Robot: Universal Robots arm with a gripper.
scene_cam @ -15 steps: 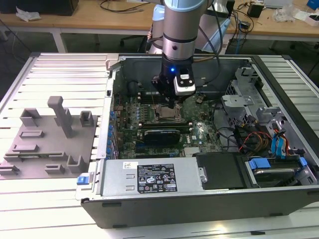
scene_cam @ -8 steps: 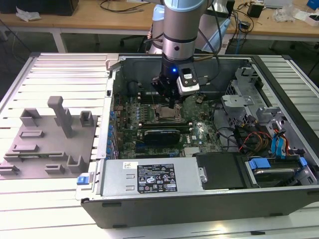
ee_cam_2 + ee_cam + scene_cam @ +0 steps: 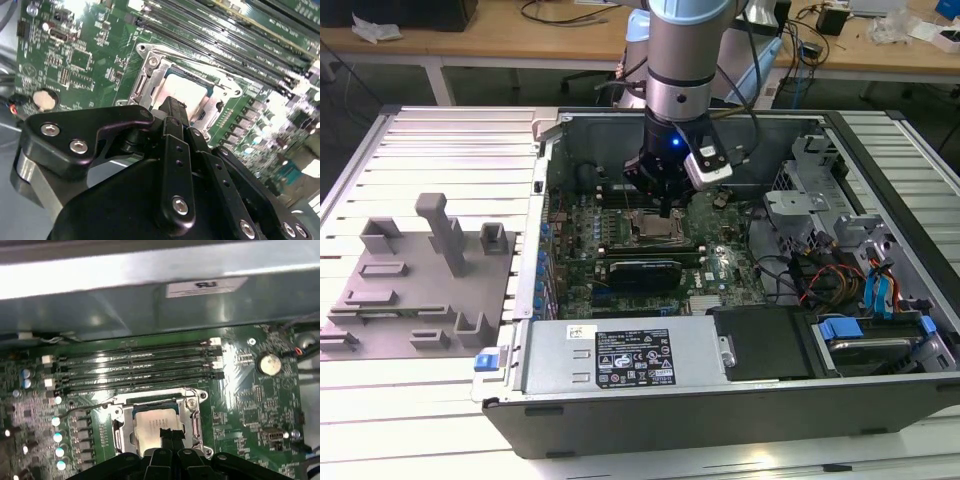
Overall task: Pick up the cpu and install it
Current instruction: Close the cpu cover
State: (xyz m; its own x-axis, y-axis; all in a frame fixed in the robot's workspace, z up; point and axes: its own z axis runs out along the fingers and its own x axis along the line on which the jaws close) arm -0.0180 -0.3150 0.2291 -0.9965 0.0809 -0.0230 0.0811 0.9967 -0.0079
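Gripper low over the socket, centre of the exterior view.
Jaws clenched together, tips right at the cpu lying in that socket.

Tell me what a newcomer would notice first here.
The silver arm reaching into the open computer case mid-picture in the exterior view stands out first, its gripper low over the green board. In both wrist views the gripper is right at the edge of the cpu, whose silvery top lies inside the metal socket frame. A grey plastic fixture lies at the exterior view's left.
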